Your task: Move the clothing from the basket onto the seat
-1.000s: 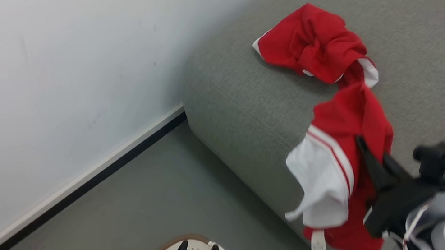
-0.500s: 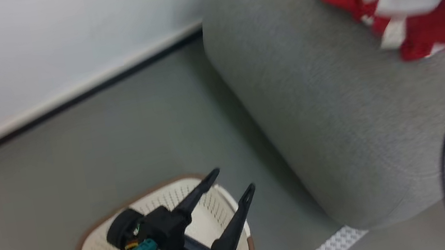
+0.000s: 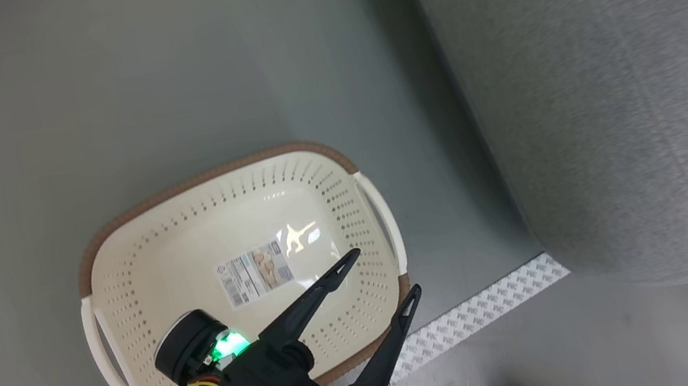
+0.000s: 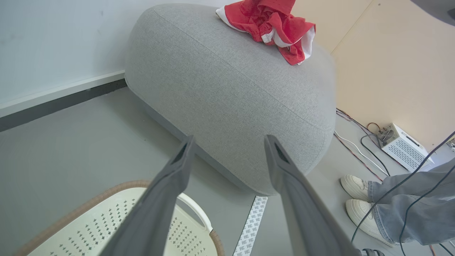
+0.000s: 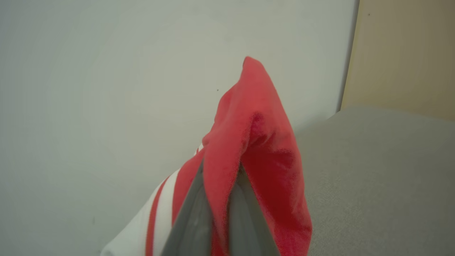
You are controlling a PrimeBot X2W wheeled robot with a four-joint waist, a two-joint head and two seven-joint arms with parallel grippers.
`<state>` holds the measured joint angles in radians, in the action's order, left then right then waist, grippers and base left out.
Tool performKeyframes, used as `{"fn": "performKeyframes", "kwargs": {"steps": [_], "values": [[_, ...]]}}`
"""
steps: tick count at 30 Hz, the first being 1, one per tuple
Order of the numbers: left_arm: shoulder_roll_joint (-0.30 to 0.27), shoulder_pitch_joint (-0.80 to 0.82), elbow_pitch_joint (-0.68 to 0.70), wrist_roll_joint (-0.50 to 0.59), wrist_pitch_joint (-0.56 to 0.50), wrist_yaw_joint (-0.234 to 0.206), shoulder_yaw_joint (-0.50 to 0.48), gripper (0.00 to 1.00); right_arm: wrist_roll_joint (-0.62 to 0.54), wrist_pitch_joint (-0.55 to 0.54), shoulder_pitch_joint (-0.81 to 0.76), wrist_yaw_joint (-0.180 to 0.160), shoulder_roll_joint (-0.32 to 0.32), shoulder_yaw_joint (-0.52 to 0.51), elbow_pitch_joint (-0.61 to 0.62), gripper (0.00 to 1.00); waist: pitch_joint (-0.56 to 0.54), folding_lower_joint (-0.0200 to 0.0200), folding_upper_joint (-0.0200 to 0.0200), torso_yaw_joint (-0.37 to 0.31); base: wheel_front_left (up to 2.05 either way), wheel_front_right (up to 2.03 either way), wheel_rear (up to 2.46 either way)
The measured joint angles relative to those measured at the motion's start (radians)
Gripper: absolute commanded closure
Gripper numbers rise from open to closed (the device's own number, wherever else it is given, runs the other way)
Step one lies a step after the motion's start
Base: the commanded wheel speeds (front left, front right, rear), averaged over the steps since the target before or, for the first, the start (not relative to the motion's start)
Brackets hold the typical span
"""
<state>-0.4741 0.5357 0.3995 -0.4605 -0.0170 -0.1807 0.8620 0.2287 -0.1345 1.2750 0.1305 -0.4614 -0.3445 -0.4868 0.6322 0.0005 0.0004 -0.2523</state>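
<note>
The basket [image 3: 206, 175] stands on the grey floor, with nothing in it but a label sticker. My left gripper [image 3: 385, 273] hangs open over its near right corner, nothing between its fingers. In the left wrist view the same gripper [image 4: 227, 144] points past the basket [image 4: 89, 227] toward the seat [image 4: 231, 89], where a crumpled red and white piece of clothing [image 4: 270, 21] lies on top. My right gripper [image 5: 220, 167] is shut on another red piece of clothing [image 5: 256, 135] with white stripes, held up beside the seat [image 5: 373, 177]. The seat [image 3: 612, 68] rises right of the basket.
A white patterned tape strip [image 3: 479, 318] lies on the floor between basket and seat. In the left wrist view a person's white shoes [image 4: 359, 199] and jeans stand right of the seat, near a white box [image 4: 401, 145] and loose cables. A white wall runs behind.
The head camera has swung down from the seat to the basket. Before leaving that view, my right gripper lifted the hanging garment up over the seat. My left gripper stays open.
</note>
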Motion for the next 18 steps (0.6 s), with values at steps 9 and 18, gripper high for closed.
{"fn": "performKeyframes", "kwargs": {"steps": [9, 18], "values": [[-0.013, -0.004, 0.043, 0.006, 0.003, -0.023, -0.012, 0.0, -0.093, 0.075, -0.041, 0.0, 0.034, -0.128, -0.172, 1.0, 0.122, -0.0002, 0.0, 0.034, 0.0, 0.0, 0.0], [-0.007, -0.021, 0.009, -0.02, 0.082, -0.024, -0.045, 0.0, -0.128, 0.152, -0.154, 0.0, 0.078, -0.2, -0.21, 0.0, 0.091, -0.0005, -0.0002, 0.05, 0.0, 0.0, 0.0]]}}
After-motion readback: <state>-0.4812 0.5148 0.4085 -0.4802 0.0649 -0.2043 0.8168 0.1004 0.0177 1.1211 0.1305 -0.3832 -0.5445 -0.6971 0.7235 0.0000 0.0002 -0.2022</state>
